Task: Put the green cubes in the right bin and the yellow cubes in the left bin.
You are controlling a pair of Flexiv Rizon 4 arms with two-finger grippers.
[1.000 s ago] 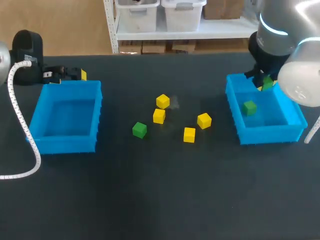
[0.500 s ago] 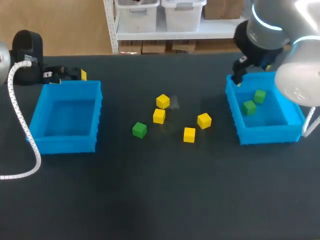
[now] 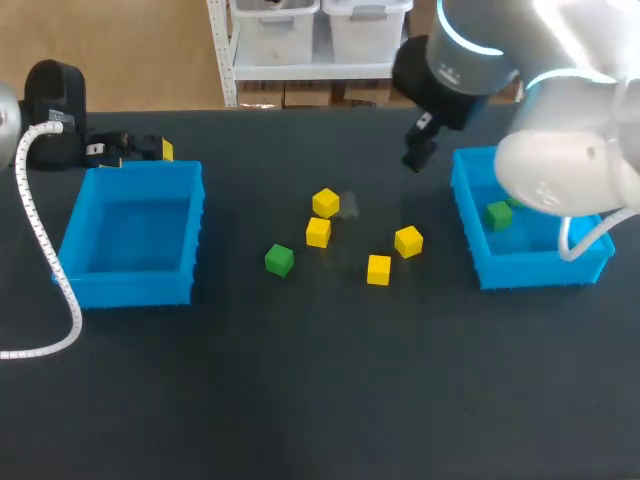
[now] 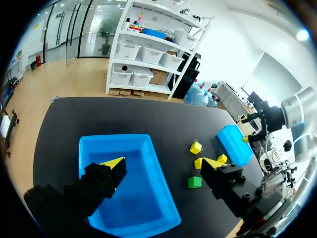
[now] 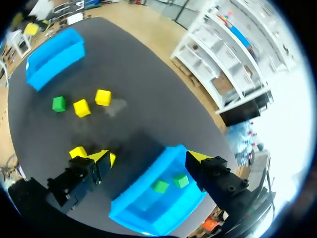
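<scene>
Two green cubes (image 5: 160,186) (image 5: 181,180) lie in the right blue bin (image 5: 148,218); the head view shows one green cube (image 3: 499,215) plainly there. My right gripper (image 3: 416,152) hangs open and empty over the table, just left of the right bin (image 3: 530,268). Another green cube (image 3: 279,260) lies mid-table among several yellow cubes (image 3: 325,203) (image 3: 318,232) (image 3: 408,241). The left blue bin (image 3: 130,290) holds nothing. My left gripper (image 3: 150,150) stays behind its far rim, open and empty; in its own view the left gripper (image 4: 163,166) is above the left bin (image 4: 138,198).
A white cable (image 3: 45,260) curves along the left bin's outer side. My right arm's large white body (image 3: 570,170) hangs over the right bin and hides part of it. The bare dark table stretches along the front.
My right gripper opened over the right bin and let a green cube fall in. It then swung left, out past the bin's left wall. The left arm stayed still.
</scene>
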